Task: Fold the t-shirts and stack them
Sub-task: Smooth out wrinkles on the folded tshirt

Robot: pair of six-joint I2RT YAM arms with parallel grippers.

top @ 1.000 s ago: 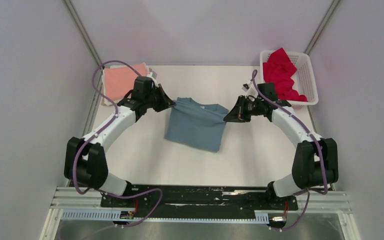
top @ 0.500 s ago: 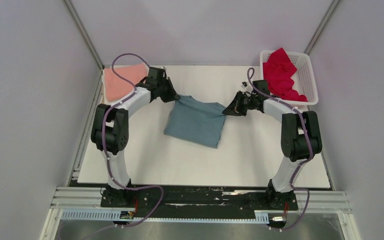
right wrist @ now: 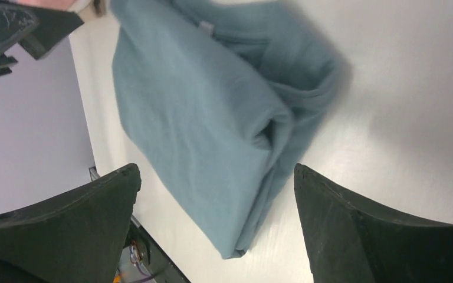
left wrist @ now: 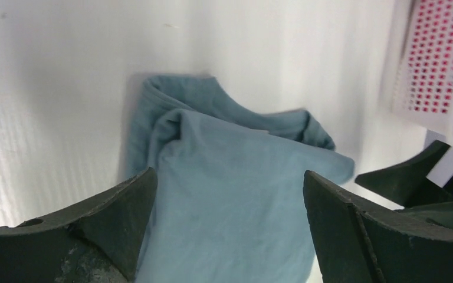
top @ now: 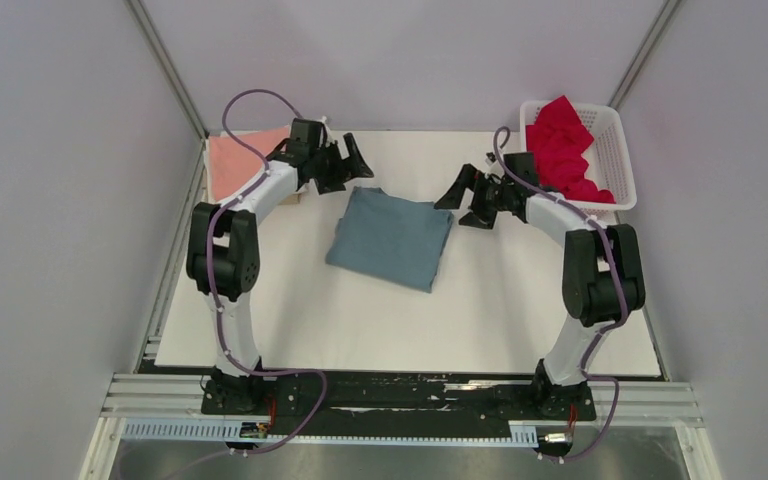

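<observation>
Our grey-blue shirt [top: 392, 238] lies folded mid table [top: 520, 320]. It's soft and floppy, so we'd pinch the far corners. Left gripper [top: 353, 172] and right gripper [top: 460, 205] both gape wide, empty.

You have a white table [top: 400, 330] boxed in by plain lilac-grey walls [top: 60, 200], an aluminium rail [top: 660, 402] along its near edge.

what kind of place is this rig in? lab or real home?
Most likely a lab test cell, not a home: plain panel walls box in a white table, the arm bases sit on an aluminium rail, and the props are a grey-blue t-shirt and a white basket.
</observation>
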